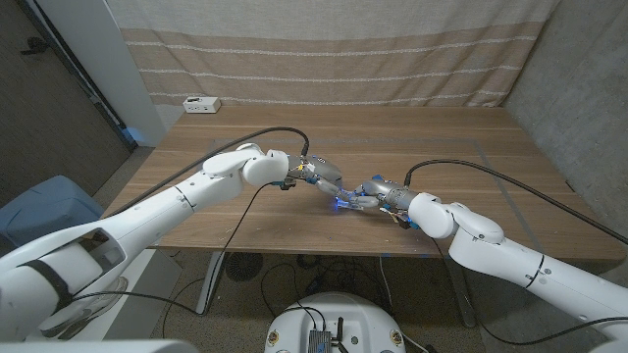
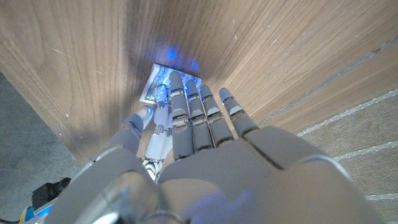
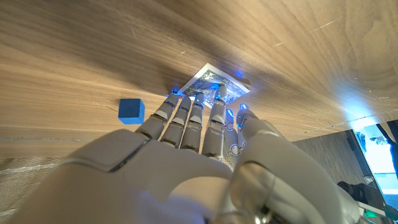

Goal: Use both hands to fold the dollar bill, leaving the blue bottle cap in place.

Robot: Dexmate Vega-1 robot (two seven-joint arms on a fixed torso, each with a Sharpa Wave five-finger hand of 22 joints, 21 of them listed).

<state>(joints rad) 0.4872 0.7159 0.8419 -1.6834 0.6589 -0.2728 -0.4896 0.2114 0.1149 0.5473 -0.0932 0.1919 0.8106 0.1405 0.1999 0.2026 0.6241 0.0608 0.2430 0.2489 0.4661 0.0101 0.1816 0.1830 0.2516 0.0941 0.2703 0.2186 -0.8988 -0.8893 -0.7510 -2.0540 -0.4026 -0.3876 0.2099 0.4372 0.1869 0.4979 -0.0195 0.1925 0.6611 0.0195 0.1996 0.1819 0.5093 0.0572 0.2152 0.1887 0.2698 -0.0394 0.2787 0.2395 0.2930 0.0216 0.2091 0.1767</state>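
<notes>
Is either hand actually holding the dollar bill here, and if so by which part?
Both hands have fingers on the dollar bill, the left hand and right hand at opposite ends; a real grip cannot be told.

A brown wood-grain table (image 1: pixel 471 147) carries a dollar bill (image 3: pixel 214 82) with a white border and dense grey-green printing, lit by small blue glows from the fingertips (image 3: pixel 200 98) above it. Nearby sits a solid bright blue square object (image 3: pixel 131 111). The left hand (image 2: pixel 199 134) and right hand (image 3: pixel 205 140) are silver-grey, the arms (image 1: pixel 196 196) glossy white, and the backdrop curtain (image 1: pixel 324 49) is beige with pale horizontal stripes.
</notes>
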